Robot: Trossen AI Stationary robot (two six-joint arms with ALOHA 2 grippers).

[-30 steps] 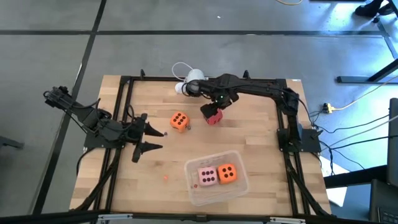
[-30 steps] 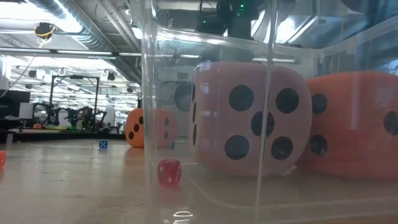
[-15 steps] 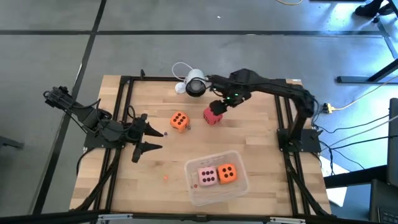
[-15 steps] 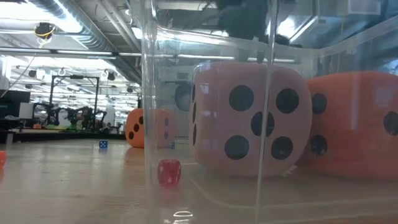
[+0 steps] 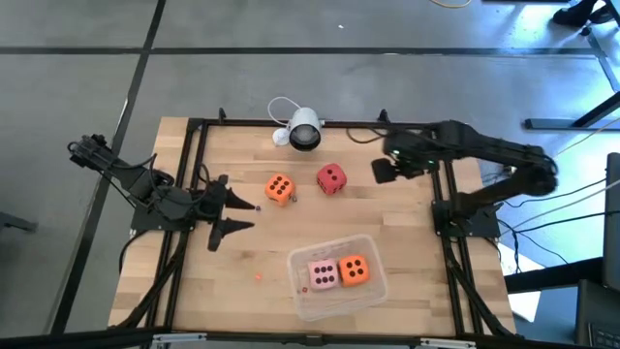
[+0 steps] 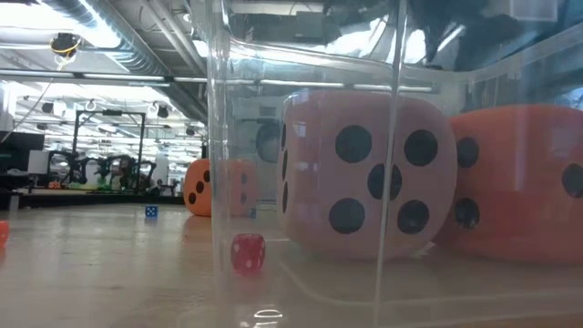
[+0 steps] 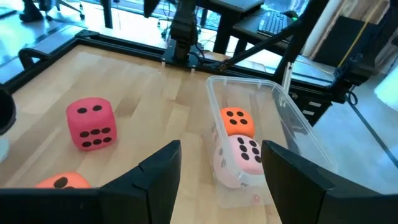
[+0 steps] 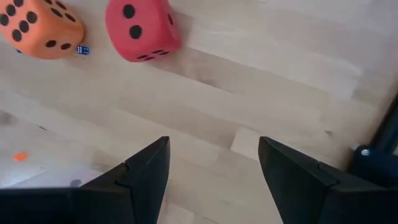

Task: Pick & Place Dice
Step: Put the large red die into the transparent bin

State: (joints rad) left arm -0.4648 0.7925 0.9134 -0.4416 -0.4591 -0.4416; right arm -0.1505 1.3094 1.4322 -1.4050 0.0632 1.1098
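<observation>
On the bare wood, red die (image 5: 330,178) and orange die (image 5: 279,189) sit loose; two more inside tub (image 5: 373,288); right gripper (image 5: 384,172) open, empty — risk: squashy cube slips; left gripper (image 5: 225,213) open, idle.

Both arms are basically all matte black, chunky jointed links bolted to a black tube frame that runs round the desk (image 5: 232,262). The left arm (image 5: 145,184) looks skinny and angular from above, with black cabling looping off its back end. Its fingers (image 7: 158,180) are flat dark slabs with squared-off, slightly tapered tips and a smooth plastic sheen. The right arm (image 5: 484,155) is bulkier, rounded housings at each joint, and there's a tiny green light glowing near the wrist. Its fingers (image 8: 146,177) are the same dark blades, angular, with bevelled edges. No logos or markings I can make out.
</observation>
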